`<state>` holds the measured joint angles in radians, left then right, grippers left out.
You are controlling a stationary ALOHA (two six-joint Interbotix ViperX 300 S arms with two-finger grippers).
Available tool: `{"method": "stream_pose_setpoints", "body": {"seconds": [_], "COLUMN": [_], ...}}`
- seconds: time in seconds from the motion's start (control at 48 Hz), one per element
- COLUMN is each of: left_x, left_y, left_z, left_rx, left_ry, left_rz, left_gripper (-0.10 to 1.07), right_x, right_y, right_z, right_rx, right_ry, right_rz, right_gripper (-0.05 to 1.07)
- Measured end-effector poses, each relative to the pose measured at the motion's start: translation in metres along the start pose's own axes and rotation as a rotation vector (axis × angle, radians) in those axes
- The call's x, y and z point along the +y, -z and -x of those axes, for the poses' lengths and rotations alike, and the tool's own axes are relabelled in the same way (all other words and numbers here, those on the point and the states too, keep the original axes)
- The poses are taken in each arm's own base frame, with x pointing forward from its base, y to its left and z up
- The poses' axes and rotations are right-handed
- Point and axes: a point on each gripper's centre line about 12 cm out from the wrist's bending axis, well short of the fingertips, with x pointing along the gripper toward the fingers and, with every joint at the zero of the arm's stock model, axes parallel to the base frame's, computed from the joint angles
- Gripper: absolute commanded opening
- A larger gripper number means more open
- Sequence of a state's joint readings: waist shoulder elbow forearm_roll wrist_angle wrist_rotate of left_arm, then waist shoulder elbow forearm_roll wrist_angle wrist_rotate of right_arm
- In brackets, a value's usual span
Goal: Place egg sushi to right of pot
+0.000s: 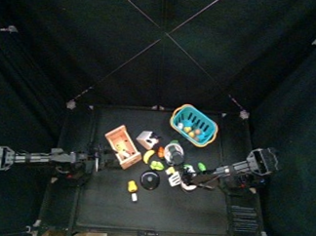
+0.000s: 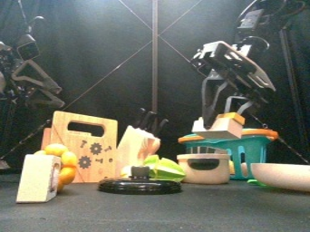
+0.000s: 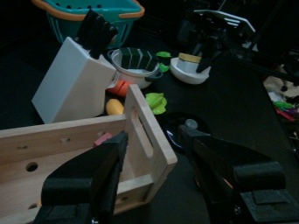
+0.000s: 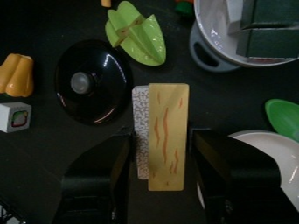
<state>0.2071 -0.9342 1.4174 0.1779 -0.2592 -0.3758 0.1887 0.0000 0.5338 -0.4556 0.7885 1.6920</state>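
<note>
Yellow-topped egg sushi [image 4: 163, 136] is held above the counter, between the right tool's [image 4: 160, 162] jaws. Likely light, rigid; held by its long sides. Left tool [image 3: 158, 166] open.

In the top view the objects crowd the table's middle too small to name singly; the right gripper [image 1: 195, 176] merges with clutter, and whether its jaws touch anything cannot be told. In the front view the pot [image 2: 204, 167] is partly masked by a green leaf-shaped piece [image 2: 164, 169] at its left, and the white bowl [image 2: 284, 175] is cut off at the right edge. In the right wrist view the pot's rim [image 4: 251, 39] runs off the frame, and the egg sushi [image 4: 166, 136] is in plain view between the jaws. The left wrist view shows the wooden box [image 3: 82, 149] cropped.
</note>
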Motion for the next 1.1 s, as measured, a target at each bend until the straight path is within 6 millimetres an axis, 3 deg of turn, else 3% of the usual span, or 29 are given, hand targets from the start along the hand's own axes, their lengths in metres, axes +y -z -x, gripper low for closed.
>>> {"method": "stream_pose_setpoints", "body": {"seconds": [0.125,0.292,0.521,0.625,0.75,0.875,1.104], "left_x": [0.000,0.000,0.000,0.000,0.000,0.001,0.000], "left_y": [0.000,0.000,0.001,0.002,0.001,0.002,0.002], "left_z": [0.000,0.000,0.000,0.000,0.000,0.000,0.000], "left_rx": [0.003,0.000,0.003,0.006,0.001,0.005,0.004], "left_ry": [-0.002,-0.001,-0.002,-0.002,-0.001,-0.004,-0.002], "left_rz": [0.005,0.004,0.005,0.005,0.005,0.005,0.005], "left_gripper": [0.87,0.87,0.87,0.87,0.87,0.87,0.87], "right_x": [0.000,-0.007,-0.063,-0.088,-0.102,-0.122,-0.144], "right_y": [0.000,-0.011,-0.025,-0.028,-0.043,-0.058,-0.058], "right_z": [-0.011,0.003,0.022,0.026,0.024,0.015,-0.003], "right_rx": [0.003,-0.050,-0.070,-0.070,-0.042,-0.033,-0.014], "right_ry": [0.163,0.248,0.317,0.269,0.155,0.190,0.179], "right_rz": [-0.018,-0.007,-0.032,0.065,0.151,0.241,0.415], "right_gripper": [0.59,0.59,0.59,0.59,0.59,0.59,0.60]}}
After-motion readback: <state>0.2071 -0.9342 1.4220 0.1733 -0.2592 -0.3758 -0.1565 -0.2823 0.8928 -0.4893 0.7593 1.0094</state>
